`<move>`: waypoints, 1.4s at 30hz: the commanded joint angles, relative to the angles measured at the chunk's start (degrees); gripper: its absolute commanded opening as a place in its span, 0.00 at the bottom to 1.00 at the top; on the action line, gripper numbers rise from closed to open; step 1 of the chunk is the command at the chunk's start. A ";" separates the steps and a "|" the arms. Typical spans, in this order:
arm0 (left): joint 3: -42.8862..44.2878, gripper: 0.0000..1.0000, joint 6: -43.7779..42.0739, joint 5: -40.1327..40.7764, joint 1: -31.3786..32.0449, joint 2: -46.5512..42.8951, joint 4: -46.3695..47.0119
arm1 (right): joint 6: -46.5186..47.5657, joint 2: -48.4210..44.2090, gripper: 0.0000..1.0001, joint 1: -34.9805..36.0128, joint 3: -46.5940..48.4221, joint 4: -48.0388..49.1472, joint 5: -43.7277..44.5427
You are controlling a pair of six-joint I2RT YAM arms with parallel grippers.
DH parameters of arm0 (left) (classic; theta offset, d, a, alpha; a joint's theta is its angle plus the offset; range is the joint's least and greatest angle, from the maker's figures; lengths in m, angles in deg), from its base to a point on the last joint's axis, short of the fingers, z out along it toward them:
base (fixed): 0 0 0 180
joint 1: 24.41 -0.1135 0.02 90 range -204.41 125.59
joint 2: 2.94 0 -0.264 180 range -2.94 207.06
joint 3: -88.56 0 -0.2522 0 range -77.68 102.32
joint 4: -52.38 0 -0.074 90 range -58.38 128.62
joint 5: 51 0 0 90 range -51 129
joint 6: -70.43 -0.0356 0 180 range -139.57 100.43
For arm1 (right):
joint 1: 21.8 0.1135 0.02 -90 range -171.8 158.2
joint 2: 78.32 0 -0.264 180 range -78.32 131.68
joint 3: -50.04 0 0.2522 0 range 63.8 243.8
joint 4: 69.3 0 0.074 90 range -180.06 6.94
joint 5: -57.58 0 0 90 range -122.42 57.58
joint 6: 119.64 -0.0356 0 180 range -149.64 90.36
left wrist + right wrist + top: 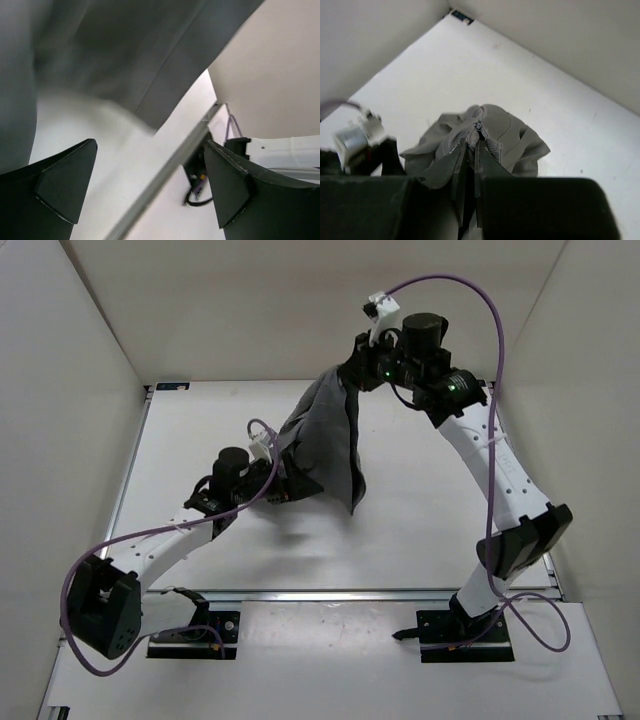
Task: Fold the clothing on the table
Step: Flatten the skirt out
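Clothing: grey, hangs bunched at upper centre of the top view, over the table. Right gripper: only its wrist view shows the jaws pinched on a ribbed fold. Left gripper: jaws wide, holding nothing; cloth fills the upper left of its view.

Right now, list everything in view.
clothing: one, grey, hanging bunched from the right gripper over the table
table: one, white, under both arms
rail: aluminium, along the table's near edge
walls: white, around the table
cables: two, purple, one along each arm
left arm: white and black, reaching toward the clothing's lower part
right arm: white and black, raised at the far side
left gripper: black, open, empty
right gripper: black, shut on the clothing
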 commanded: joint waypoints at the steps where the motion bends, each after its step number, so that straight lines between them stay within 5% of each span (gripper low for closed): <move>1: -6.39 0.99 13.26 -3.50 0.33 -0.81 11.94 | -0.23 3.57 0.00 2.01 9.13 3.14 4.64; 6: -15.51 0.98 29.49 -5.25 1.91 0.06 23.27 | 0.39 6.66 0.00 4.13 13.44 1.65 9.40; 10: -22.65 0.99 46.29 -4.39 4.02 4.97 47.50 | 1.61 6.75 0.00 5.88 13.97 1.38 11.50; 14: -24.24 0.98 53.87 -1.93 5.07 11.39 59.85 | 0.57 6.05 0.00 7.74 14.68 1.03 12.21; 22: -33.91 0.99 58.19 19.76 6.48 13.60 68.48 | -2.33 6.40 0.00 13.18 17.05 0.86 10.11; 28: -33.91 0.99 56.59 34.97 14.03 18.69 73.65 | -2.95 5.52 0.00 15.91 16.53 0.68 11.16; 37: -33.82 0.97 61.96 41.85 18.79 29.06 87.97 | -6.11 -1.42 0.00 18.01 6.86 4.81 12.56; 42: -32.68 0.82 61.00 39.57 18.17 29.25 90.81 | -7.78 -3.27 0.00 18.02 2.21 6.74 12.74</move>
